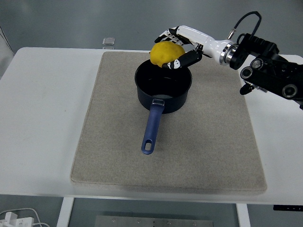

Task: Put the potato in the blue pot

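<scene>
We are holding the yellow potato (pixel 166 53) clamped in our right hand's (pixel 176 47) fingers (pixel 185 58), above the far rim of the blue pot (pixel 163 85), which is sitting on the beige mat (pixel 213 142) on the worktop (pixel 42 109).

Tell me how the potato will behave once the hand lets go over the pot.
The potato is rounded and smooth-looking, so it will probably roll a little in the pot before settling. It looks solid, so it should drop without deforming. The right hand holds it over the pot's far rim, so it might clip that edge.
</scene>
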{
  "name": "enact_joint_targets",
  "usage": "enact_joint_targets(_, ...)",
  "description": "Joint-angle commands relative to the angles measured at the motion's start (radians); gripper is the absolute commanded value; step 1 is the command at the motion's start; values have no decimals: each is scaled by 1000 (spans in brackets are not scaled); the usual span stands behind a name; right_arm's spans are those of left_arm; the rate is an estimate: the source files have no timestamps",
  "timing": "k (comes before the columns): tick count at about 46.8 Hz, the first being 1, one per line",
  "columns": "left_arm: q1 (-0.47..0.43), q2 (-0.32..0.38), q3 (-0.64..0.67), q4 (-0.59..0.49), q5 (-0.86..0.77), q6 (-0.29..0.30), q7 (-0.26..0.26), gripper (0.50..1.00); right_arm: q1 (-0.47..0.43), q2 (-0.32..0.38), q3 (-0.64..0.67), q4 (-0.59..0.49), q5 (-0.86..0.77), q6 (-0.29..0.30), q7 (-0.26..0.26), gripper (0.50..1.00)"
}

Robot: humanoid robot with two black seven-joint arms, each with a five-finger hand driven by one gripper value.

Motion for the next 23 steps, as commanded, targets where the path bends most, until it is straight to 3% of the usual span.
enact_joint_targets(1, 0, 0, 0, -1, 0, 0, 0, 1000, -11, 47, -23, -37, -1, 0, 1, 500)
enact_joint_targets(7, 0, 0, 0, 0, 0, 0, 0, 1000, -49, 78, -32, -86, -1, 0, 2, 500)
enact_joint_targets(23, 0, 0, 0, 0, 0, 0, 0, 1000, -101, 82, -31, -104, -4, -2, 3, 500)
